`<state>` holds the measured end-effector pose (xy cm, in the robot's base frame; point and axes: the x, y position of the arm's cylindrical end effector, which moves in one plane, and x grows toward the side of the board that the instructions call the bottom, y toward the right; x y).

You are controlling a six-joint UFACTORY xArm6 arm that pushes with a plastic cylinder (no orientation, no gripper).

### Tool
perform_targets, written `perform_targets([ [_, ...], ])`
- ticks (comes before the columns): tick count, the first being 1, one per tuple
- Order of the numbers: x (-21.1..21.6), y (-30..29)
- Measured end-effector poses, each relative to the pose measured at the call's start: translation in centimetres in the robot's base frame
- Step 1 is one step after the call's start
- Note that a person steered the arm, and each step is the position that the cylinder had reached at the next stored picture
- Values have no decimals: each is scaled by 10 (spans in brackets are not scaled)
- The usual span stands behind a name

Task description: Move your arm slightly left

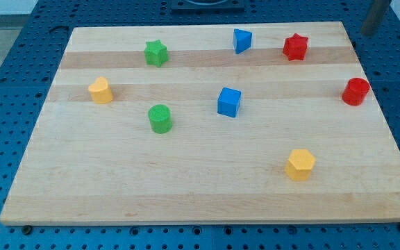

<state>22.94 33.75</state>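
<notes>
My tip itself does show, though only a short grey length of the rod (376, 17) is visible at the far right corner of the view, beyond the edge of the wooden board (186, 187), and its lower end seems to sit off the board over the blue perforated table (5, 42). The step is a small nudge leftward, so I judge it best done as a short, slow slide toward the board's far right corner and no further, stopping well before the red star (295, 46), the nearest block on that line. The red cylinder (356, 92) sits nearer and to the right, and should stay untouched. There are no jaws on this rig, only a bare rod, so nothing is held. Further left lie the blue wedge-like block (242, 40), the blue cube (229, 102), the green star (156, 53), the green cylinder (160, 119), the yellow heart-like block (101, 90) and, near right, the yellow hexagon (300, 164).
</notes>
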Motion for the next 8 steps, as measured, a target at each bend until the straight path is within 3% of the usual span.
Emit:
perform_targets([
  [6,-5,-31],
  [8,-5,-67],
])
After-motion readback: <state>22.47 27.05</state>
